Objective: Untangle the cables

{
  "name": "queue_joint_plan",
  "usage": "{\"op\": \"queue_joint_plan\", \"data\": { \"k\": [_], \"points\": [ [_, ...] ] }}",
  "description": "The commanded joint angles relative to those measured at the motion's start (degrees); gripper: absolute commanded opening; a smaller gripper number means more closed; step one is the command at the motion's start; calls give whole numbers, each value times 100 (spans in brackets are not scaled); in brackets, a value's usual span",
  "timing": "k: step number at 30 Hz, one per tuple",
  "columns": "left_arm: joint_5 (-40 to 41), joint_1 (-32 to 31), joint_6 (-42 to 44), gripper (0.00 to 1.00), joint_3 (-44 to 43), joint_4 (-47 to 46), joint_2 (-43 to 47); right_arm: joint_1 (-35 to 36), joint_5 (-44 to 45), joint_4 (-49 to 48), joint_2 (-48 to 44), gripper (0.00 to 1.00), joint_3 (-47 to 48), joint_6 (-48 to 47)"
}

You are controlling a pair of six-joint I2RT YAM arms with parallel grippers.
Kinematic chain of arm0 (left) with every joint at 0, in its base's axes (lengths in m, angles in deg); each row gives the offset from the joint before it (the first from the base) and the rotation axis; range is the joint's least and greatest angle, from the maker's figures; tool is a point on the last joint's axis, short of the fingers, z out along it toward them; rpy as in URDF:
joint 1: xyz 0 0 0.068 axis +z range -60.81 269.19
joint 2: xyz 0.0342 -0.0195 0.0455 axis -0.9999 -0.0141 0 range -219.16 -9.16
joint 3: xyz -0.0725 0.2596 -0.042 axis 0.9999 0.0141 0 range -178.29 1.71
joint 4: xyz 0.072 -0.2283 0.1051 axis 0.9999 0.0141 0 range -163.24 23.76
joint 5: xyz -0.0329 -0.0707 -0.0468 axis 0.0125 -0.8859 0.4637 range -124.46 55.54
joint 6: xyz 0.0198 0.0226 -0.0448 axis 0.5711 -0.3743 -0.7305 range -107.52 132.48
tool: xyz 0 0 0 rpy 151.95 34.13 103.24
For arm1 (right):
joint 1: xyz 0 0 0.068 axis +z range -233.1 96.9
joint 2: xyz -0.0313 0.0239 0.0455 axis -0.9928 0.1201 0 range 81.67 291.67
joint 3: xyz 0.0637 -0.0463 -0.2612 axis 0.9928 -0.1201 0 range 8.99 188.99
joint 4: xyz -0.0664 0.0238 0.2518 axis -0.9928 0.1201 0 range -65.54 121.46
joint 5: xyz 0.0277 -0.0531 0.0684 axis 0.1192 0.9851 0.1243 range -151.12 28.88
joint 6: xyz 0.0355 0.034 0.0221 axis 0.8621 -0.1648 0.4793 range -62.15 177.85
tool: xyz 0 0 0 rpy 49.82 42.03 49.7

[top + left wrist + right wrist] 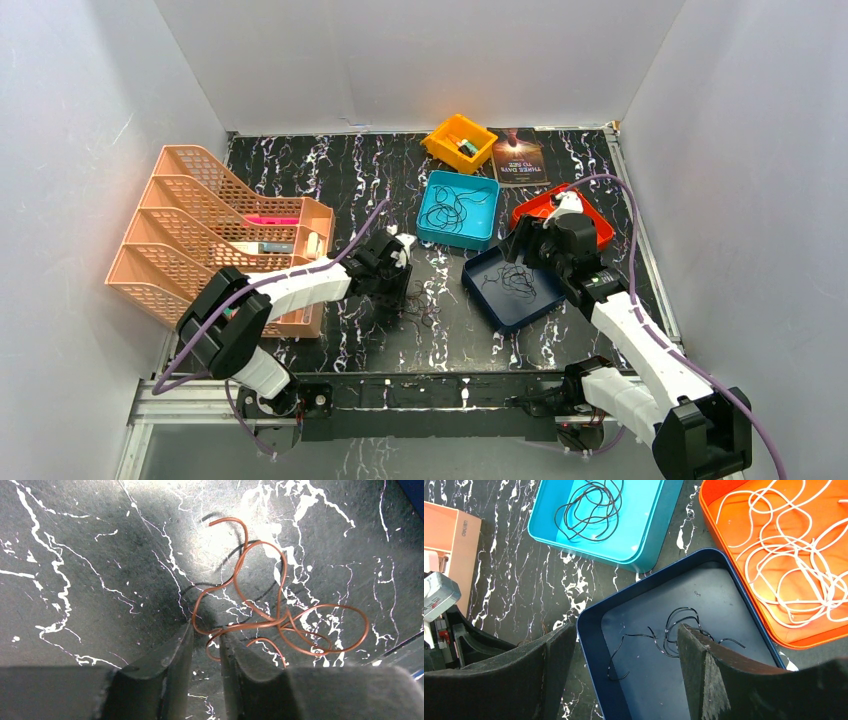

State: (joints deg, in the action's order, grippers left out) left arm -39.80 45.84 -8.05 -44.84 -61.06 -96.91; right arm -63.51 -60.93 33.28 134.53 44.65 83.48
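1. We find the left gripper (207, 639) almost closed, with only a slim strip of the marbled table (95, 555) showing between its two fingertips.
2. The reddish-brown cable (282, 622) lies on the table just ahead of those tips. One small loop of it runs into the gap between them. The gap looks wider than the cord, so we record no clamp on it. Whether a pad brushes the cord, we cannot tell.
3. The rest of that cable spreads ahead and to the right of the left gripper in several loose loops, with one free end curling farthest from the fingers.
4. In the overhead view, the left arm reaches forward from its base with the wrist bent down. Its fingers point at the tabletop, close above it.
5. The right gripper (626, 632) stands wide open and holds nothing.
6. The navy tray (644, 582) sits directly beneath the right gripper. A black cable (666, 637) lies loose on its floor, between the two fingers and nearer the right one, with no contact visible.
7. Beyond the right gripper's fingertips on the left is the teal tray (646, 540), holding a second black cable (589, 510). Beyond them on the right is the orange tray (734, 560), holding the white cable (789, 545).
8. The right arm stretches forward and inward, its wrist above the navy tray and its fingers pointing mostly to the left and only partly down.
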Motion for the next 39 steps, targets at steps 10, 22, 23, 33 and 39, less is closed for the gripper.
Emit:
{"op": "queue_joint_plan", "data": {
  "k": [10, 22, 23, 33, 39],
  "points": [
    [-98, -22, 270, 0, -357, 116, 365, -10, 194, -254, -362, 81, -52, 72],
    [690, -23, 468, 0, -1112, 989, 1223, -12, -545, -866, -942, 83, -170, -734],
    [734, -24, 490, 0, -1170, 1007, 1277, -13, -772, -985, -1006, 83, -192, -837],
    [1280, -23, 761, 0, -1757, 1183, 1732, 48, -2535, -2020, -557, 82, -117, -1001],
    [1406, -20, 814, 0, -2010, 1233, 1920, 818, -2359, -2601, 95, 82, 66, -1195]
  ]
}}
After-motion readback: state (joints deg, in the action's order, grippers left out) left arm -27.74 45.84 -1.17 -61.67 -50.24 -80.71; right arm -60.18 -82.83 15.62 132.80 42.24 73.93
